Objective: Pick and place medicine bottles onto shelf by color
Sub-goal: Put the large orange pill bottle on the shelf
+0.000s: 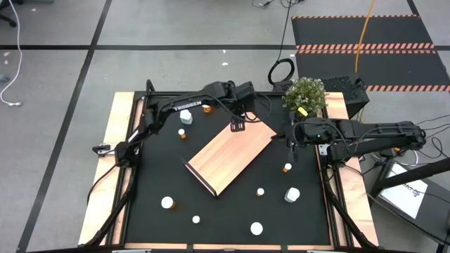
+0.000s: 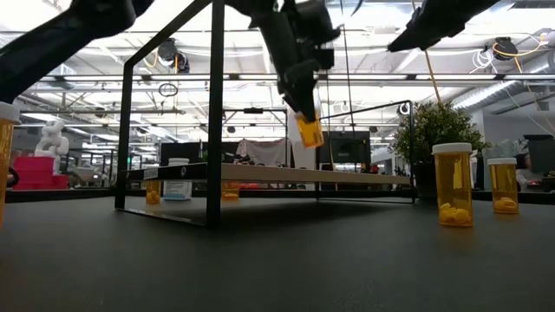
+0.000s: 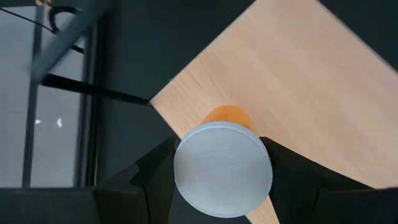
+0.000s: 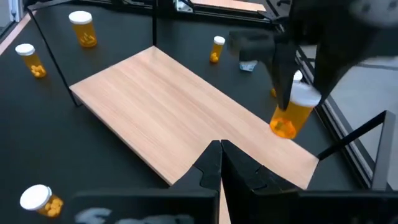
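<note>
The left claw [image 4: 292, 93] is clamped on an orange bottle [image 4: 291, 115] by its white cap, the fingers [image 3: 155, 174] pressed against either side of the cap. It holds the bottle in the air, tilted, over the far corner of the shelf [image 1: 232, 156], not touching the wood. The low view shows the bottle [image 2: 309, 130] hanging clear above the board, cap end up in the grip.

The shelf is a light-wood board lying skewed across the middle of the black table [image 1: 155, 183], with a thin dark lip [image 1: 199, 177] along its near short end. Its top is bare.

The right claw [image 1: 295, 151] hangs just off the shelf's right edge, fingers [image 4: 214, 165] pressed together and holding nothing.

Other bottles stand scattered on the table around the shelf. Left of it, under the left arm, are a white bottle [image 1: 186, 116] and two small orange ones [image 1: 182, 133] [image 1: 207, 108]. To the right, near the right claw, stands a small orange bottle [image 1: 287, 167]. Along the near side are several more white-capped bottles [image 1: 167, 203] [image 1: 256, 228] [image 1: 292, 194] [image 1: 260, 191] [image 1: 195, 220], all well apart from each other.

A potted plant [image 1: 304, 94] sits at the far right corner of the table, behind the right arm. A black metal frame [image 2: 212, 113] stands around the table.
</note>
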Motion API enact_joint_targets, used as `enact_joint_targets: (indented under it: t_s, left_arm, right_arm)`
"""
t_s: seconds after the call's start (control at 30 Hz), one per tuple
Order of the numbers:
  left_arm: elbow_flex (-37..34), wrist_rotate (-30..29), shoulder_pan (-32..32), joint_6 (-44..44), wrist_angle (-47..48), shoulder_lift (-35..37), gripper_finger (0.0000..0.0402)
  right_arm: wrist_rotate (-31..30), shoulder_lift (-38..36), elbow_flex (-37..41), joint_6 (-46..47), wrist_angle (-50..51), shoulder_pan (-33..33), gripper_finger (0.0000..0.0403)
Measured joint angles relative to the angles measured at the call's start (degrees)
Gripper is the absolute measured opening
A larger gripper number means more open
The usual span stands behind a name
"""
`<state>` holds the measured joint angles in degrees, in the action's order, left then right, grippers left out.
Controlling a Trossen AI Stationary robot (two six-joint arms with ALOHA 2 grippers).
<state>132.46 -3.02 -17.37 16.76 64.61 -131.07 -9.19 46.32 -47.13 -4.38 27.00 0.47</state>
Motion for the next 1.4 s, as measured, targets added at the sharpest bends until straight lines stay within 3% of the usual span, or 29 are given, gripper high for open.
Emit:
enact_joint_targets:
  t_s: [0.3,1.07,1.4]
  left_arm:
    - [-0.4,1.7,-2.2,0.8,-1.8,-3.1,0.0209]
    - [-6.7,1.7,-2.3,4.6,-10.3,-2.8,0.0211]
    - [-6.7,1.7,-2.3,4.1,-11.3,-2.8,0.0272]
  right_arm:
    - [0.0,-2.4,0.0,0.2,3.7,0.0,0.0]
    - [0.0,-3.0,0.0,0.1,3.7,0.0,0.0]
    - [0.0,-3.0,0.0,0.1,3.7,0.0,0.0]
